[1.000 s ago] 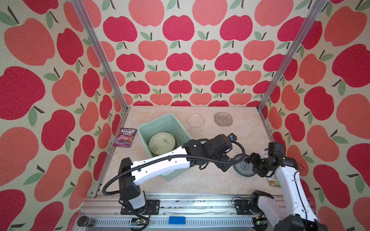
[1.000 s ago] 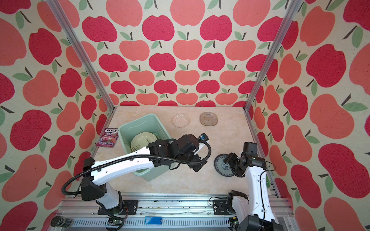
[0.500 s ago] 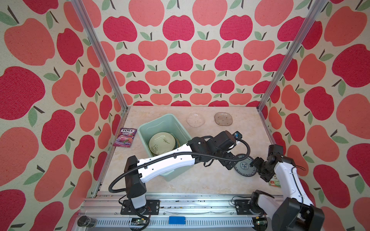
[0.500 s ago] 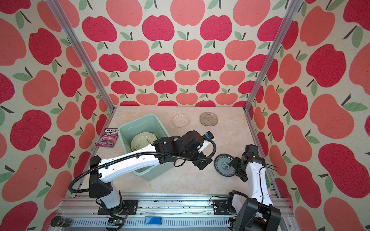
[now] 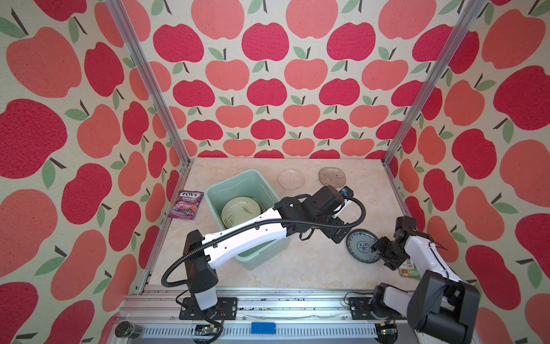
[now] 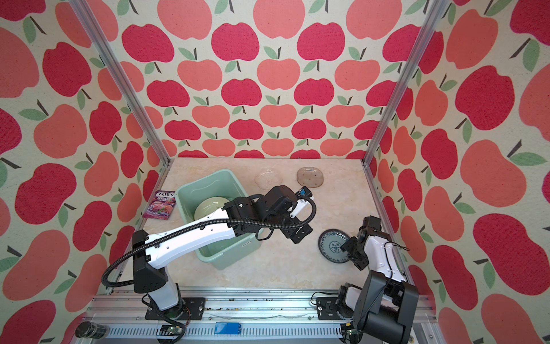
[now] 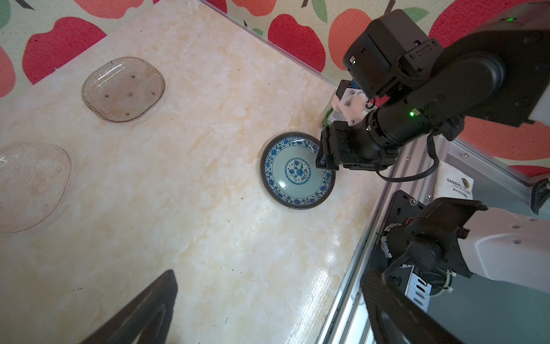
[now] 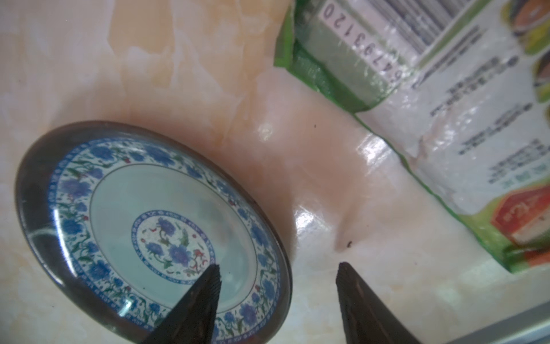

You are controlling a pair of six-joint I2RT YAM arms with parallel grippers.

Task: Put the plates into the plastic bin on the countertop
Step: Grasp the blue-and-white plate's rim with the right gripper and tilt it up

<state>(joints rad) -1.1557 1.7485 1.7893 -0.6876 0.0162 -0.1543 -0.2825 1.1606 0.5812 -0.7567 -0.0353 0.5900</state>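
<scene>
A blue-patterned plate lies flat on the countertop at the right. My right gripper is open and straddles its near rim, with one finger over the plate's well and the other over bare counter. My left gripper reaches across the middle, wide open and holding nothing, and hovers just left of that plate. The mint-green plastic bin stands left of centre with a cream plate on top inside. Two translucent glass plates lie at the back.
A purple FOX'S candy packet lies by the left wall. A green snack packet lies beside the blue plate, partly under my right arm. The aluminium front rail and the right wall are close to the plate.
My left arm has shifted a little toward the back of the table. My right arm has shifted by the plate's rim and its jaws have narrowed somewhat. The plate has not moved.
</scene>
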